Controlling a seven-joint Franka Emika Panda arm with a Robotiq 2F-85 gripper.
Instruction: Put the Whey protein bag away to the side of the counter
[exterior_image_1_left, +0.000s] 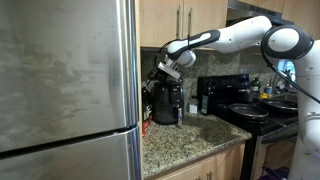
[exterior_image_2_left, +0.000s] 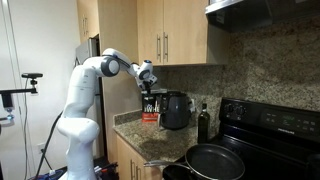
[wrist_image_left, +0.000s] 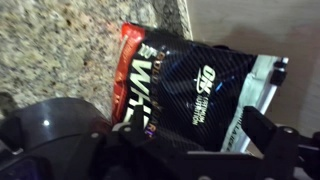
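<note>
The Whey protein bag (wrist_image_left: 190, 85) is a black pouch with a red edge and white lettering. It stands on the speckled granite counter (wrist_image_left: 60, 50). In both exterior views the bag (exterior_image_2_left: 151, 106) (exterior_image_1_left: 155, 103) stands upright next to the rounded black air fryer (exterior_image_2_left: 176, 110), near the counter's (exterior_image_1_left: 190, 140) fridge end. My gripper (wrist_image_left: 200, 140) is open. Its dark fingers sit on either side of the bag's upper part. In both exterior views the gripper (exterior_image_2_left: 149, 80) (exterior_image_1_left: 164, 70) hangs just above the bag's top. Whether a finger touches the bag I cannot tell.
A steel fridge (exterior_image_1_left: 60, 80) stands close beside the bag. A dark bottle (exterior_image_2_left: 204, 122) stands between the air fryer and the black stove (exterior_image_2_left: 270, 120). Frying pans (exterior_image_2_left: 215, 160) lie on the stove. Wood cabinets (exterior_image_2_left: 170, 35) hang overhead.
</note>
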